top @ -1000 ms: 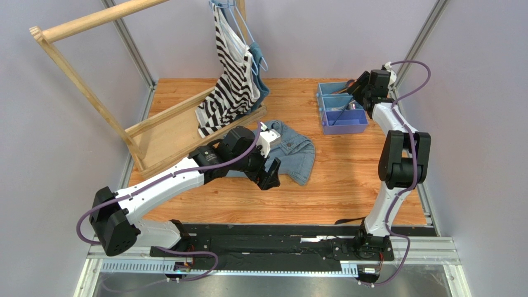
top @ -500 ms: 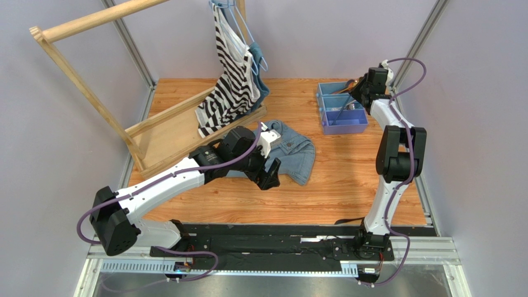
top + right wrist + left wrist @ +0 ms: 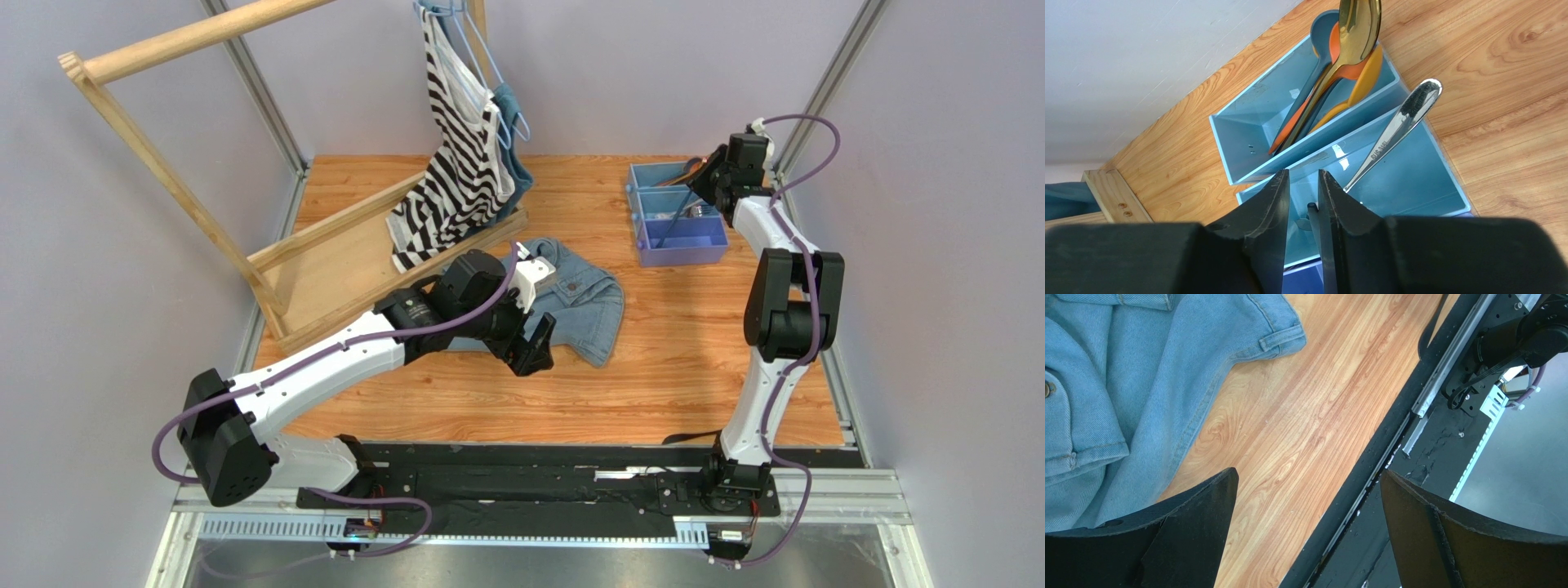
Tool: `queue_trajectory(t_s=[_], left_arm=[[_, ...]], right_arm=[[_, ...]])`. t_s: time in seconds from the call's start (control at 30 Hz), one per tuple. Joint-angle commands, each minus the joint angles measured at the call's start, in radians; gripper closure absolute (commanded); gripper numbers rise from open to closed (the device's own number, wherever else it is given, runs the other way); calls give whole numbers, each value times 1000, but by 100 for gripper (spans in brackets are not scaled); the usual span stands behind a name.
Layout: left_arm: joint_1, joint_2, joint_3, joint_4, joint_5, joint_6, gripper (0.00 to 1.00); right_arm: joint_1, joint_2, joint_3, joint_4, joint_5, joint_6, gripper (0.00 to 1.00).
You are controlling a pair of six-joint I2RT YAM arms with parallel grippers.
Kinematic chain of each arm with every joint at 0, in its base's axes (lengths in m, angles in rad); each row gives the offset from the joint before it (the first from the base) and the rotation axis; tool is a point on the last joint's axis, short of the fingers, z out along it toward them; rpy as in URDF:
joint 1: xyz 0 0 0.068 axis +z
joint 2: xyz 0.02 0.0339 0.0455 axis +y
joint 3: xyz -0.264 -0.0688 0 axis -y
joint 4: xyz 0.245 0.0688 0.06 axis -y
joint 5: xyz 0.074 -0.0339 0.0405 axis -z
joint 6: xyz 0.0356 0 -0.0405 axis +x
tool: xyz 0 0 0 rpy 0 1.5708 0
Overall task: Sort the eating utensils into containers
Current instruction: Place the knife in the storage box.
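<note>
The light blue three-part tray (image 3: 672, 240) stands at the table's back right. In the right wrist view its far compartment (image 3: 1222, 150) holds a gold spoon (image 3: 1358, 24) and orange (image 3: 1339, 67), yellow (image 3: 1364, 76) and blue (image 3: 1321, 30) spoons. A silver utensil (image 3: 1401, 125) leans in the middle compartment. My right gripper (image 3: 1303, 177) hangs over that compartment (image 3: 705, 181), its jaws a narrow gap apart. A slim dark piece (image 3: 1312, 214) shows in the gap beside the right finger. My left gripper (image 3: 1308, 474) is wide open and empty, over the middle of the table.
A denim garment (image 3: 577, 288) lies mid-table, just behind my left gripper, and shows in the left wrist view (image 3: 1137, 367). A wooden rack (image 3: 160, 159) with a striped top (image 3: 460, 147) on a hanger stands at the back left. A black rail (image 3: 1389, 447) runs along the near edge.
My right gripper has moved a little toward the back of the tray, then held still. The left arm has not moved.
</note>
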Motion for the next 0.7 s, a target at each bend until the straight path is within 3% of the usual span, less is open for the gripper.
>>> queue_trajectory(t_s=[0.0,0.17,0.5,0.67], left_arm=[[6,-18,10,14,-2,18,6],[6,-16,10,14,2,20,6],[6,-31,10,14,-4,20,6],[6,-27,7,16,-9,20,6]], right_arm=[[6,-21,-3,29,-25,-5,70],[8,-41,-36,37,-32,-2,69],[9,-117,-141,80,27,6,100],[9,-180,-190,103,91,0,100]])
